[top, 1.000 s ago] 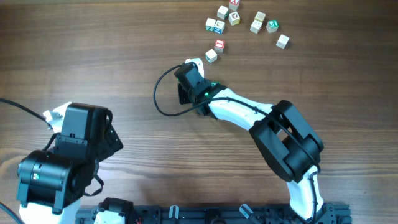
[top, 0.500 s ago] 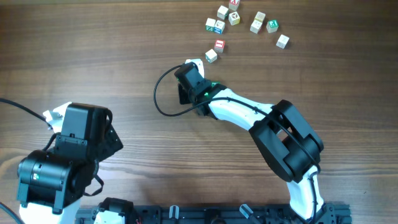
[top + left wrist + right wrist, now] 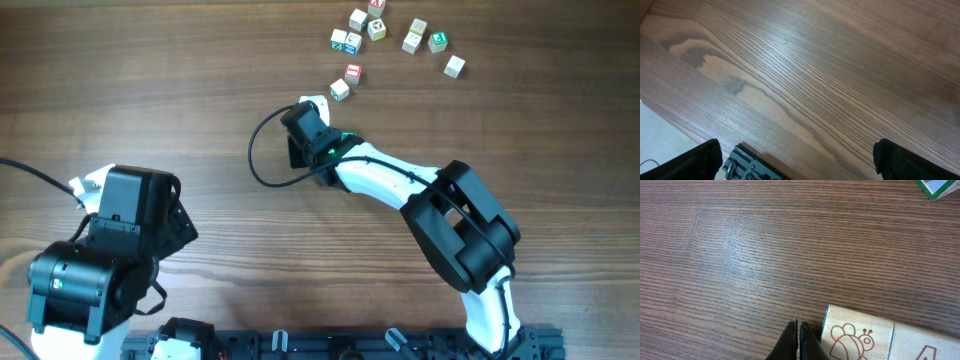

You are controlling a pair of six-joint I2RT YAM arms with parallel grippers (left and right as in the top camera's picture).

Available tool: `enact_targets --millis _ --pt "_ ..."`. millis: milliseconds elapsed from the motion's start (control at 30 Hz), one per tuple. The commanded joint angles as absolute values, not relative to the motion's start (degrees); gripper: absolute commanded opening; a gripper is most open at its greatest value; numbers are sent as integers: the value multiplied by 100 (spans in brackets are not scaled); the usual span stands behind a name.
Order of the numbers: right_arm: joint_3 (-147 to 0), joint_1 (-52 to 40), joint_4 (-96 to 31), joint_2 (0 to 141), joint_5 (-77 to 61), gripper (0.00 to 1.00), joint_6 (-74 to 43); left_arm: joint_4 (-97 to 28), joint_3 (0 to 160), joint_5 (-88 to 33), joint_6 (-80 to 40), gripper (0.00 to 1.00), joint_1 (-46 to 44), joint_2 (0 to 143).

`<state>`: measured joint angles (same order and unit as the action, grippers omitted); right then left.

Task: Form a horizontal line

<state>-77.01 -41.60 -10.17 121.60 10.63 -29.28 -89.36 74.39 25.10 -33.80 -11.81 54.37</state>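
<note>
My right gripper [image 3: 799,336] is shut and empty, its tips low over the table. Just to its right is a pale wooden cube with a red bee drawing [image 3: 856,336]. That cube touches a second pale cube with a red mark [image 3: 926,347], so the two form a short row that runs out of the frame. A green-marked cube [image 3: 939,186] lies apart, farther off. In the overhead view the right gripper [image 3: 303,110] is beside a pale cube [image 3: 313,101]. My left gripper [image 3: 800,165] is open and empty over bare wood.
Several loose letter cubes lie scattered at the back: a white one [image 3: 339,90], a red-marked one [image 3: 352,72], a touching pair [image 3: 345,42] and a green-marked one [image 3: 437,41]. The left arm [image 3: 120,230] is at the front left. A black cable [image 3: 258,160] loops beside the right wrist.
</note>
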Motion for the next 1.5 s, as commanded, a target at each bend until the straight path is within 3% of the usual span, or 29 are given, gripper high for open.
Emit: enact_targets --millis 0,500,700,833,1067,1267,1467 --pt "-7743 -4171 -1041 12127 1249 5 -2860 -8923 7415 2604 -3500 100 -1133 5400" --pt "-7743 -4174 -1160 12086 1127 5 -2912 -8923 7415 2604 -3500 100 -1133 5400" --pt "-7745 -4174 -1199 11439 174 5 -2915 -8923 7415 2604 -3500 100 -1133 5400" --pt "-7745 -4174 -2073 10890 169 5 -3173 -8923 7415 2604 -3500 100 -1133 5400" --pt "-7609 -4171 -3514 10737 1544 4 -3208 -8923 7415 2604 -3503 100 -1133 5400" --pt "-6910 -3835 -3223 10742 1881 5 -4678 -8923 7415 2604 -3503 100 -1133 5400" --pt "-6267 -3374 -2178 10742 1345 5 -4772 -8923 7415 2604 -3500 100 -1133 5400"
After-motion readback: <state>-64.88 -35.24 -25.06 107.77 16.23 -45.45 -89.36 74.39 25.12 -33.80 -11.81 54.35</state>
